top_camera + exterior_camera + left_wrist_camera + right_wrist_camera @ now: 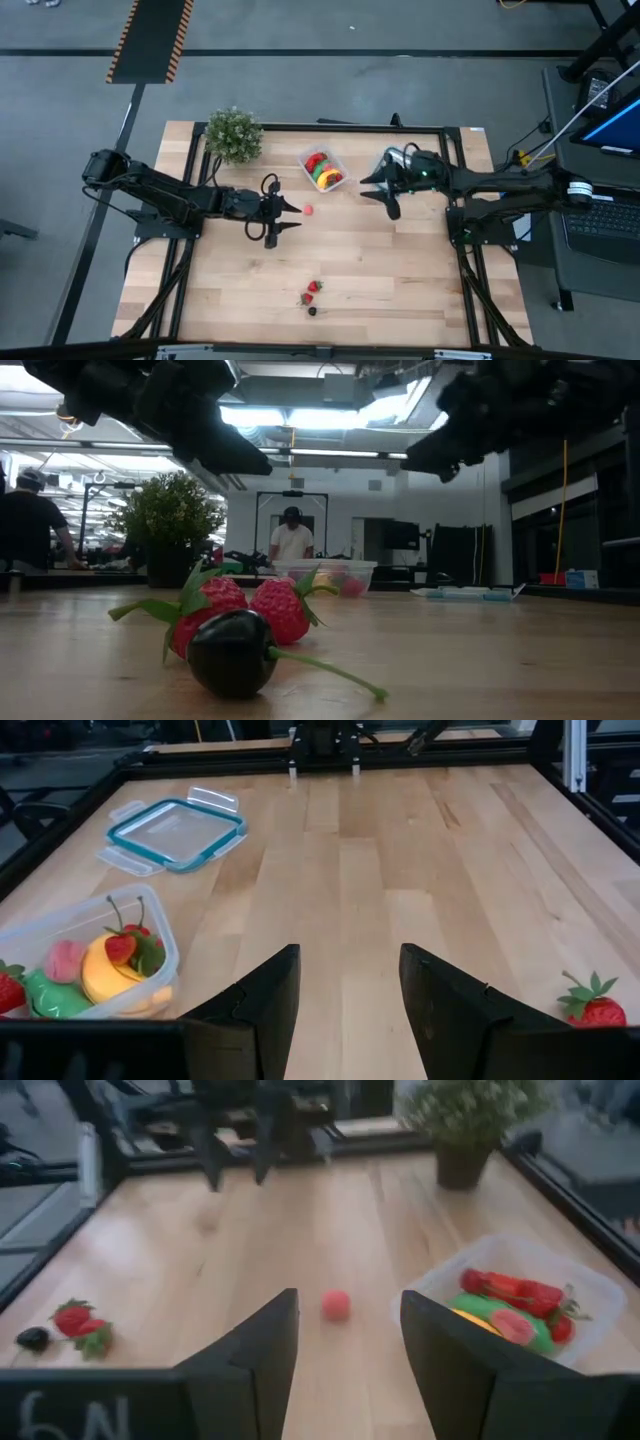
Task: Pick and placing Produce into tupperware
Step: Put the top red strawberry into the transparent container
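Clear tupperware (pixel 322 167) holds produce (pixel 323 172); 3 berries (pixel 311 293) lie apart.

The wooden counter (pixel 400 290) holds a small clear tub (pixel 322 168) full of toy food. A leafy potted plant (pixel 233 134) stands in a far corner. A little pink ball (pixel 308 210) sits alone. Two strawberries (pixel 313 290) and a dark fruit (pixel 312 310) lie together near the front edge.
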Robot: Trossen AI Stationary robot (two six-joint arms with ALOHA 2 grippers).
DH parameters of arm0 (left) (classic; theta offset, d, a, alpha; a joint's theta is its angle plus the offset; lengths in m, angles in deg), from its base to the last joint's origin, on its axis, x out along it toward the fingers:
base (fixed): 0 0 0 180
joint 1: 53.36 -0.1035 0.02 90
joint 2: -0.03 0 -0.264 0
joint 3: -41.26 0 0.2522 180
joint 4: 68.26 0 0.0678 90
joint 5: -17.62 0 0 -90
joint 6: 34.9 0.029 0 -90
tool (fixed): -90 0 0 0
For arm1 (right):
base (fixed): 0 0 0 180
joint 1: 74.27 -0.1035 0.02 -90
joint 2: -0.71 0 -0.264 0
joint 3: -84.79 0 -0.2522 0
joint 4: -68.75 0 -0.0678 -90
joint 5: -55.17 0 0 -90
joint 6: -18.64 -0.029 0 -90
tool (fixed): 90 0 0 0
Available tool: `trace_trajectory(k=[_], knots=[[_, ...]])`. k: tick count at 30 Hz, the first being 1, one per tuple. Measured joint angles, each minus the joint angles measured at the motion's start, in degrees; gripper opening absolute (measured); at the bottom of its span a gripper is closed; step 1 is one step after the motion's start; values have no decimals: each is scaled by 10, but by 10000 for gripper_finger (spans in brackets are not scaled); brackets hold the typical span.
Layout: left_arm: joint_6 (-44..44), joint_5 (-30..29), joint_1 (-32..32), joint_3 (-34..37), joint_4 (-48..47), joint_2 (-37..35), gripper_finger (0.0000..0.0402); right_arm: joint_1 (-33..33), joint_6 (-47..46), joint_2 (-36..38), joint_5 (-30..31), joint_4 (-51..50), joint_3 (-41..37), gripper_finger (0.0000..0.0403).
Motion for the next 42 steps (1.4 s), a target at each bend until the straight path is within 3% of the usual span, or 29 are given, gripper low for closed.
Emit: trace_trajectory(k=[7, 13, 23, 28, 35, 42], knots=[[-2, 0, 15, 0, 1, 0, 165, -12, -28, 19, -3, 151, -108, 178], [-3, 0, 16, 0, 0, 0, 165, -15, -84, 19, -2, 157, -151, 178], [-12, 0, 16, 0, -3, 0, 165, -15, -79, 19, -2, 201, -151, 178], [-12, 0, 16, 0, -6, 0, 165, -57, -95, 17, -1, 156, -120, 178], [-14, 0, 16, 0, -28, 0, 165, -177, -69, -21, 104, 30, -39, 178], [-15, 0, 16, 0, -63, 0, 165, -285, -73, -104, 175, 2, 50, 178]])
